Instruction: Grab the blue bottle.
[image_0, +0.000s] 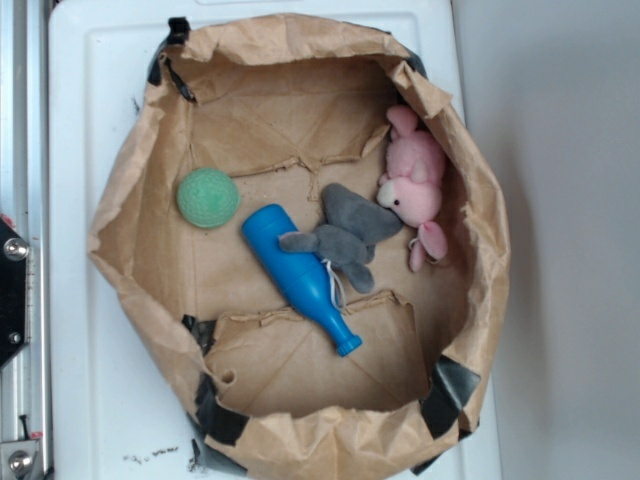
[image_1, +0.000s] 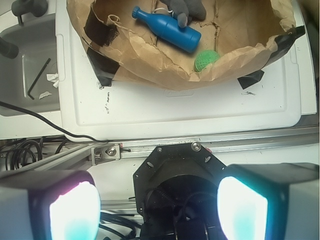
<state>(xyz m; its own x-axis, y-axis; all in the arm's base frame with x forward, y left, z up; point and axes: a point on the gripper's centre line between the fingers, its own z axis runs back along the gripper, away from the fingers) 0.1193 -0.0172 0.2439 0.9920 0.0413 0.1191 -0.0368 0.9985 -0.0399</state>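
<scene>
Hovering with fingers spread and empty at the wrist frame's bottom, the gripper (image_1: 157, 205) sat outside the paper bag (image_0: 140, 180). The blue bottle (image_0: 298, 275) lay mid-bag, under the grey plush (image_0: 345, 235), right of the green ball (image_0: 208, 197).

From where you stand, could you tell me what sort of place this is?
Probably a lab robot bench: a taped paper bag of toys on a white tabletop, an aluminium rail, loose cables.
</scene>
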